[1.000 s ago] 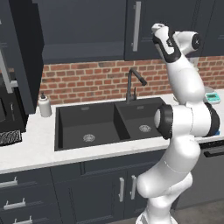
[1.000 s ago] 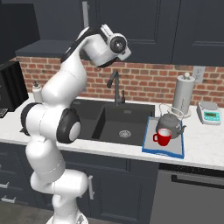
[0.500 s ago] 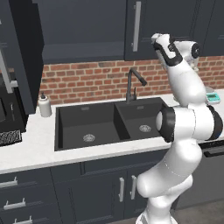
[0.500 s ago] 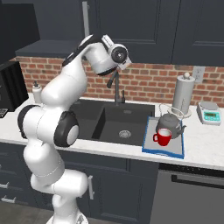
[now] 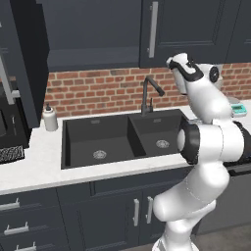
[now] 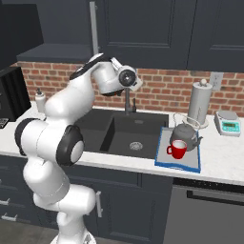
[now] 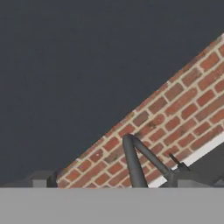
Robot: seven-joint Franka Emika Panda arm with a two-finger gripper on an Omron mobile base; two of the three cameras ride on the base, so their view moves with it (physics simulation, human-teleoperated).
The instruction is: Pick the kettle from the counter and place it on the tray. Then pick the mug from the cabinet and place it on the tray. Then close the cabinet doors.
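With kettle (image 6: 186, 134) and mug (image 6: 177, 149) resting on the tray (image 6: 164, 161) right of the sink (image 6: 125, 136), the empty end effector (image 7: 111, 183), fingers spread, faces the faucet and brick backsplash.

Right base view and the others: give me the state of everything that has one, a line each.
kettle: upright on the tray.
mug: upright on the tray, in front of the kettle.
tray: flat on the counter, right of the sink.
cabinet doors: left one swung open, the right one shut.
gripper: open, holding nothing, its fingers spread wide.
faucet: no water running.
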